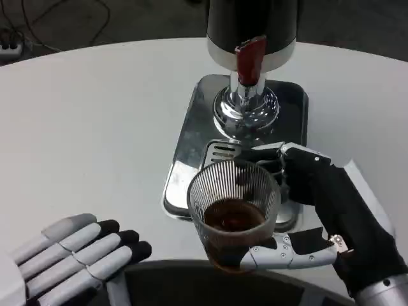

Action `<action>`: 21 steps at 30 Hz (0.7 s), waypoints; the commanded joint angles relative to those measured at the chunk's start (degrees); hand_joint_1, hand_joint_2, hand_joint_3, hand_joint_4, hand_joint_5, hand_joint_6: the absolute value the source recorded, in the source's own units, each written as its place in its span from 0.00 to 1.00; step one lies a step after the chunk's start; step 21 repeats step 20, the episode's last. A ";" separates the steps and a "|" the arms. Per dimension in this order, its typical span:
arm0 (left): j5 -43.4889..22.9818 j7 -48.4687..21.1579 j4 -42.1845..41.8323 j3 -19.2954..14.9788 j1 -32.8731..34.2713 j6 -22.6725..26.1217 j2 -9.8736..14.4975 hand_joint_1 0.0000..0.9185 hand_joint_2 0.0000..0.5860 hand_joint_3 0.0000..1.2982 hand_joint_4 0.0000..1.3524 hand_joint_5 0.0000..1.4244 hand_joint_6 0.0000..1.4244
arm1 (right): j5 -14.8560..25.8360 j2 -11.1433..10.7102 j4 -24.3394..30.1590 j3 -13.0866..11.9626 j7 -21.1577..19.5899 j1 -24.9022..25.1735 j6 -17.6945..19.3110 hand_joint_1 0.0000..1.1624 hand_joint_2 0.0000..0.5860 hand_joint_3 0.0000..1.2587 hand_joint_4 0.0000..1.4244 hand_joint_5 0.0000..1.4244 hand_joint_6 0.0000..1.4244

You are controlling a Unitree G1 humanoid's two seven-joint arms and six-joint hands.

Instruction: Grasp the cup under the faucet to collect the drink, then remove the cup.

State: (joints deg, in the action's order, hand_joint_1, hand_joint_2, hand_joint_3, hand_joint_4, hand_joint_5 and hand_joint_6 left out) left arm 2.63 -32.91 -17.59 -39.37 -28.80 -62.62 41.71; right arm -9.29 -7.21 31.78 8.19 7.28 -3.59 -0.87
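Nearest the camera, at the lower left, the left hand is held flat above the table, palm down, its fingers released, stretched out side by side and holding nothing. At the lower right, the right hand reaches in from the corner with its silver forearm at the frame's edge. Its fingers are grasping the cup: some wrap around the far right side, another lies along the near lower wall. One cup is in view, a clear ribbed glass holding dark brown drink in its lower part. It is upright and is held up in the air, in front of the faucet rather than straight beneath it; its base touches nothing.

One dispenser stands at the far end of the tray, dark above, with a red tap lever and a shiny chrome foot. One slotted grille shows just behind the cup. The table is white and round-edged. Beyond it lies dark floor, with cables at the upper left.
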 commanded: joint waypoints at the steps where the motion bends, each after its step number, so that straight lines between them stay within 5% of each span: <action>1: -0.66 1.09 -0.91 -0.37 -0.88 -0.14 -0.01 0.00 0.14 0.02 0.00 0.00 0.00 | 0.57 0.39 0.66 0.24 0.03 0.77 0.41 0.92 0.07 0.54 0.50 0.58 0.62; 21: -0.68 1.06 -2.62 0.12 -1.07 0.62 0.06 0.00 0.15 0.02 0.00 0.00 0.00 | 1.19 0.04 1.73 -0.91 0.15 -0.83 0.95 0.92 0.07 0.54 0.50 0.58 0.62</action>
